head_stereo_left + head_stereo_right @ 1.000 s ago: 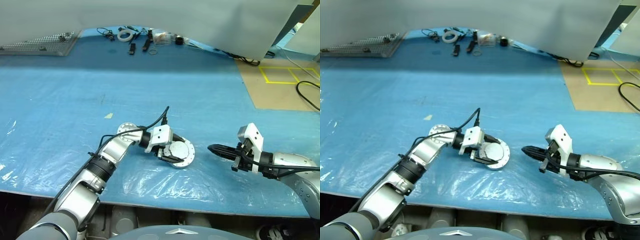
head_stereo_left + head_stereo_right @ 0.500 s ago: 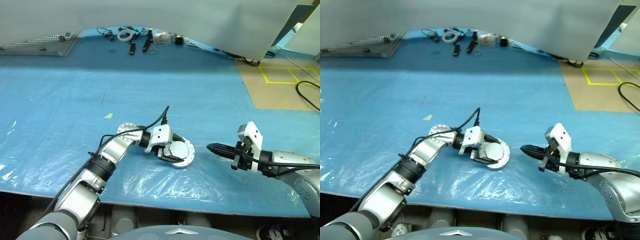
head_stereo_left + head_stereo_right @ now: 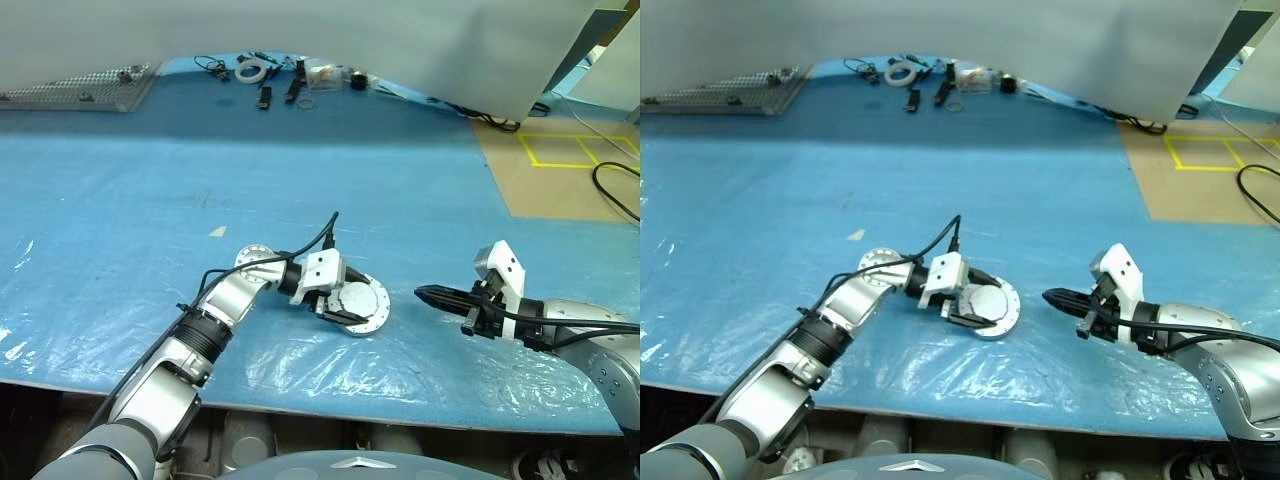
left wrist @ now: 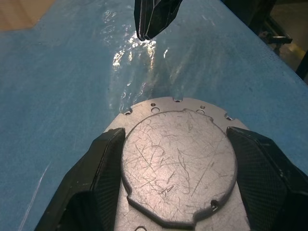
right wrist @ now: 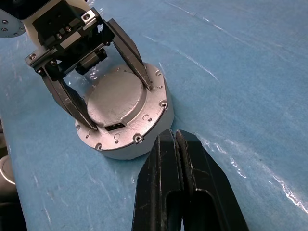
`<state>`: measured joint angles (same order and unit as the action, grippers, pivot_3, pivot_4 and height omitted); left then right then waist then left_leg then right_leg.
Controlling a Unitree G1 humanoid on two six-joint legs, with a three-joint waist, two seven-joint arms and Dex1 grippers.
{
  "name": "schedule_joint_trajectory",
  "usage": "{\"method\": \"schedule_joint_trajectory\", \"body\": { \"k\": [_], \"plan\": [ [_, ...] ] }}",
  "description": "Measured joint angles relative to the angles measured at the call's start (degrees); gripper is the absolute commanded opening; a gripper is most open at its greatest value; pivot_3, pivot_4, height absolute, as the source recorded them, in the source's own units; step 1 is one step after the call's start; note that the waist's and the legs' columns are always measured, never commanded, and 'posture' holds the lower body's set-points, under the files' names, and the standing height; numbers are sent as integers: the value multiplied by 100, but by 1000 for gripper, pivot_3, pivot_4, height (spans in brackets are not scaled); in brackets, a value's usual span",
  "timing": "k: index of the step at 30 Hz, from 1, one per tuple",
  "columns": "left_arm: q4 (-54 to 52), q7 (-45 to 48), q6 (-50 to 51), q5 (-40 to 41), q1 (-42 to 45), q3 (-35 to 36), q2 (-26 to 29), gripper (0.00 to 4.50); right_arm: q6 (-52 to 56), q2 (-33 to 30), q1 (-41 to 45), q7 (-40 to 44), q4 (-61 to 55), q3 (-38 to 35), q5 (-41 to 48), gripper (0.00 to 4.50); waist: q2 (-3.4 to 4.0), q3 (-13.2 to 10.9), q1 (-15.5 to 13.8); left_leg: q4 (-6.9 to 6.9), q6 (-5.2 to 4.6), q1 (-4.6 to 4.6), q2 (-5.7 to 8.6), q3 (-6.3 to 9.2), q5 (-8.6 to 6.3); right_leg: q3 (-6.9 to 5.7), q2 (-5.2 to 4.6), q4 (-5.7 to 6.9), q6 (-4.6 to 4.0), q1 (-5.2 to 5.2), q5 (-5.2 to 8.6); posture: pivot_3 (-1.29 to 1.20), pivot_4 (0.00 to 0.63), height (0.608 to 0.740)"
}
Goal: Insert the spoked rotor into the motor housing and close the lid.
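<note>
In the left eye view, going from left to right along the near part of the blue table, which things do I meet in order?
Left gripper, its fingers around the lid on top of the motor housing → bare blue table cover → right gripper, shut and empty.

Robotics lab or workshop, desk [image 3: 420, 190] under blue plastic sheeting, perforated metal plate [image 3: 85, 88] and small parts [image 3: 275, 75] at its far edge, yellow tape [image 3: 580, 150] on a tan board at its far right

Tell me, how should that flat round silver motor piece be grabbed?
Across its raised centre disc, coming in low from the side with one finger on each side, I'd judge. The motor housing lies flat and low on the blue sheet, so its outer wall offers little height. The left tool straddles it that way.
</note>
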<state>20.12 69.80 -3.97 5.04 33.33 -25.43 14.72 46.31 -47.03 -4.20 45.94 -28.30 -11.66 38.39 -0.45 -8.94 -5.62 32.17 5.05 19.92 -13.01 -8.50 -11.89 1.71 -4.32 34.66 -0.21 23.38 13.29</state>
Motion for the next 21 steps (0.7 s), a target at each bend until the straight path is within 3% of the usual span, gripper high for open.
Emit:
{"method": "schedule_joint_trajectory", "body": {
  "k": [11, 15, 21],
  "plan": [
    [71, 111, 315, 219, 57, 116, -15, 3095, -52, 0, 22, 32, 37, 10, -14, 0, -1, -1, 7, -4, 0, 3, -3, 0, 0, 0, 1, -2, 0, 5, 1, 0, 150, 740],
    [60, 236, 430, 278, 78, 125, 16, 4370, -91, 0, 25, 44, 45, 31, -28, 0, -1, -1, 9, -7, 0, 3, -4, 0, 0, -1, 2, -3, 0, 6, 1, 0, 150, 740],
    [-115, 239, 810, 492, 41, 291, 55, 4481, -100, 0, 68, 115, 58, 87, -39, 0, -2, -2, 4, -6, 0, 8, 0, 0, 0, -1, 1, -3, 0, 9, 1, 0, 150, 740]
  ]
}}
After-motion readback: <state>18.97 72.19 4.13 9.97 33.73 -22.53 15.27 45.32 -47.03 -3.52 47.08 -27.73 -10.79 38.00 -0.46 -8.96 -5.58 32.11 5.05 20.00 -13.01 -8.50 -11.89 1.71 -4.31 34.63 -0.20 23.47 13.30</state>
